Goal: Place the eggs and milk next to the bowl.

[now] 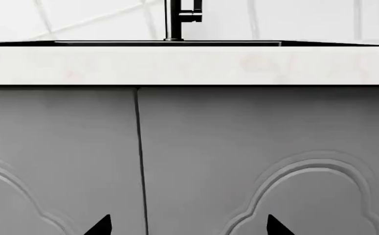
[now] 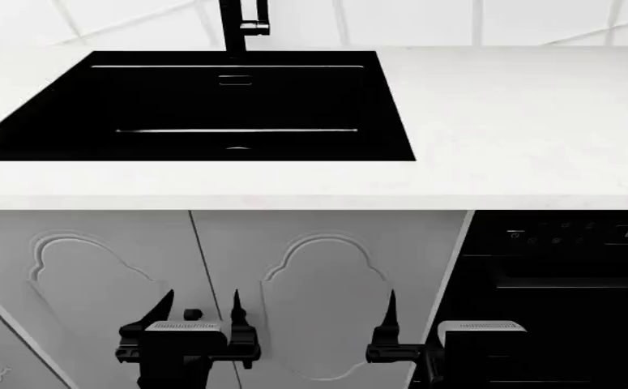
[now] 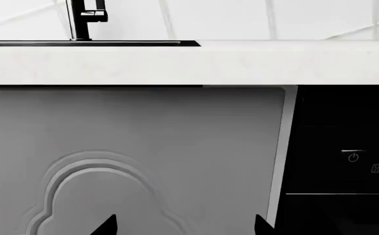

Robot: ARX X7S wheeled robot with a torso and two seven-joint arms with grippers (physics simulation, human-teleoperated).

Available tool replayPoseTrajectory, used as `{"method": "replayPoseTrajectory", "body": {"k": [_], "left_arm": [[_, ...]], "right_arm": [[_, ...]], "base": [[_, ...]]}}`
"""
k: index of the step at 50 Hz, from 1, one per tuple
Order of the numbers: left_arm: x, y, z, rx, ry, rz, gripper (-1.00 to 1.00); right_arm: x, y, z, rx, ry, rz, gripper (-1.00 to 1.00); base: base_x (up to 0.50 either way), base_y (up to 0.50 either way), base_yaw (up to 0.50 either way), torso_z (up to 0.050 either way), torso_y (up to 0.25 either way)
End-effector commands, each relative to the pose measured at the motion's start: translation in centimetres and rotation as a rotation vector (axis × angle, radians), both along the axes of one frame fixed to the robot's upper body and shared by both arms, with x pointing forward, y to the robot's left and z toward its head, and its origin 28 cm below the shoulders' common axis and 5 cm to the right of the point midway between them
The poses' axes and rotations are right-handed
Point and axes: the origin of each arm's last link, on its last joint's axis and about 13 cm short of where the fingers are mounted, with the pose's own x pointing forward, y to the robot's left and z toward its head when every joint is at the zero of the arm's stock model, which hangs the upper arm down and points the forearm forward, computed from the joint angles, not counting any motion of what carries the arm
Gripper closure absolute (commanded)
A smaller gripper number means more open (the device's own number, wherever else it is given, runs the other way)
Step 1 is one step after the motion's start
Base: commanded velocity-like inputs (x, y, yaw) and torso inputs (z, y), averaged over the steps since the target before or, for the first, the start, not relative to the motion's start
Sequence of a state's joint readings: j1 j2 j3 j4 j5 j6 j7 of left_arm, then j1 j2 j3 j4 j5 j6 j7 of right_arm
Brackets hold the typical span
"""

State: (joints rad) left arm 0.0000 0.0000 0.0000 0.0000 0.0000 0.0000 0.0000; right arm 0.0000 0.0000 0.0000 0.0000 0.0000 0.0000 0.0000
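- Neither eggs, milk carton nor bowl shows in any of the three views; where they lie cannot be told from here; the visible stretch of white tabletop (image 2: 530,121) carries none of them
- Left tool (image 2: 202,312) hangs low in front of the grey cabinet doors (image 2: 325,300), its two dark tips spread apart with nothing between them; right tool (image 2: 391,312) sits beside it, near the dark dishwasher front (image 2: 573,267), and only one tip shows in the head view; in its own wrist view two tips stand apart with bare door between, so it reads as open and empty
- Handling, as a judgement: eggs would be light, smooth, rounded and easily cracked, so a gentle pinch across the short middle seems wise; the carton should be light and slightly yielding, best taken across its flat sides below the gable; the wooden bowl need not be moved
- Edges: the tabletop's front lip overhangs the doors, above both tools, so each arm must rise clear of it before reaching in
- The black sink (image 2: 32,138) opens a deep hollow on the left with the black faucet (image 2: 238,28) behind it; an egg could roll in
- Open room lies to the right of the sink, back to the tiled wall (image 2: 422,20)
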Motion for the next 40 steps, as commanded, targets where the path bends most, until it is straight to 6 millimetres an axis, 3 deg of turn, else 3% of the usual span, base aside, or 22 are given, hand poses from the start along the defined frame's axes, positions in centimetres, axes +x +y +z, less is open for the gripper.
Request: {"method": "replayPoseTrajectory", "body": {"k": [1,13,40], "left_arm": [[-0.08,-0.05,-0.04,0.042,-0.001,-0.005,-1.0],[-0.64,-0.37,0.38,0.011,-0.015,-0.053,-1.0],[-0.55,-0.35,-0.01,0.016,-0.001,-0.057,-1.0]], "right_arm": [[0.09,0.01,-0.04,0.006,0.004,-0.005,-1.0],[0.32,-0.03,-0.11,0.048,0.022,-0.023,-1.0],[0.18,-0.01,0.14,0.029,0.01,-0.002,-1.0]], "base": [[0.0,0.0,0.0,0.0,0.0],[0.0,0.0,0.0,0.0,0.0],[0.0,0.5,0.0,0.0,0.0]]}}
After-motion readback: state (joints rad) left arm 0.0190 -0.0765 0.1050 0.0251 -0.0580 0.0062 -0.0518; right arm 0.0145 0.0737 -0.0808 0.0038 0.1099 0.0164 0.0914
